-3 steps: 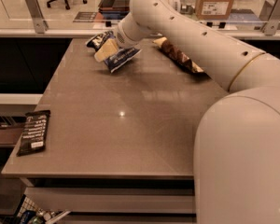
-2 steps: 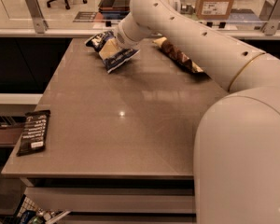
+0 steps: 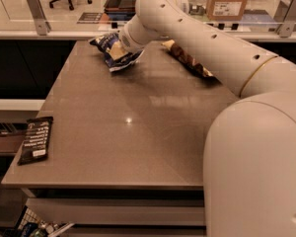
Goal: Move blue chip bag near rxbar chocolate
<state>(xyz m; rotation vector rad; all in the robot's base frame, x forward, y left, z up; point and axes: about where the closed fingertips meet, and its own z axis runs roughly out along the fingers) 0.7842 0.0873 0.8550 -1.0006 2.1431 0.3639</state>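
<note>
The white arm rises from a broad rounded shoulder housing that fills the near right corner of the view, past the right edge of the tabletop. From there a long, thick link, dotted with small dark holes and ringed by a thin tan seam, slants up and left over the right side of the tabletop toward its far edge. At the far edge it bends at a rounded elbow. A short wrist turns down and left from the elbow. The gripper sits at the wrist's end, low over the tabletop close to the far left corner, largely hidden behind the wrist.
</note>
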